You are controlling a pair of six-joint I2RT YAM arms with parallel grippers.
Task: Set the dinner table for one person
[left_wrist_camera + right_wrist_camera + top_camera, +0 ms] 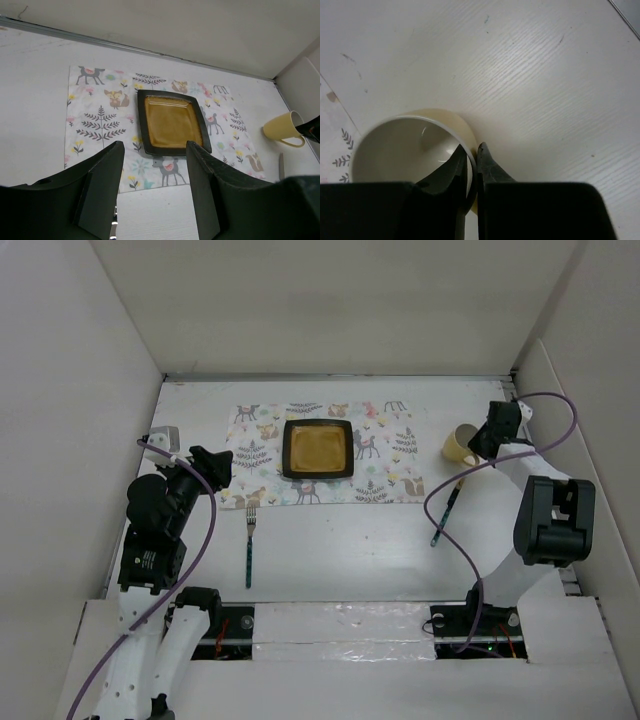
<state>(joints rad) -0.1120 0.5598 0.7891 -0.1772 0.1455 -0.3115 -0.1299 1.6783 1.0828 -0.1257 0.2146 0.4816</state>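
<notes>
On the white dinner table [340, 550] lies a deer-print placemat [255, 440] with a dark square plate [318, 449] with a mustard centre on it. A fork [250, 545] lies below the mat's left part. A knife with a teal handle [446, 512] lies to the right. My right gripper [482, 440] is shut on the rim of a pale yellow mug [459, 444], one finger inside and one outside [492, 170]; the mug [410, 145] is tilted. My left gripper [218, 466] is open and empty above the mat's left edge, its fingers [100, 190] framing the plate [171, 122].
Off-white panel walls [90, 420] close in the table on the left, back and right. A small grey camera [165, 435] sits on my left arm. The right arm's purple cable [450, 490] loops over the knife area. The mug also shows in the left wrist view [282, 127].
</notes>
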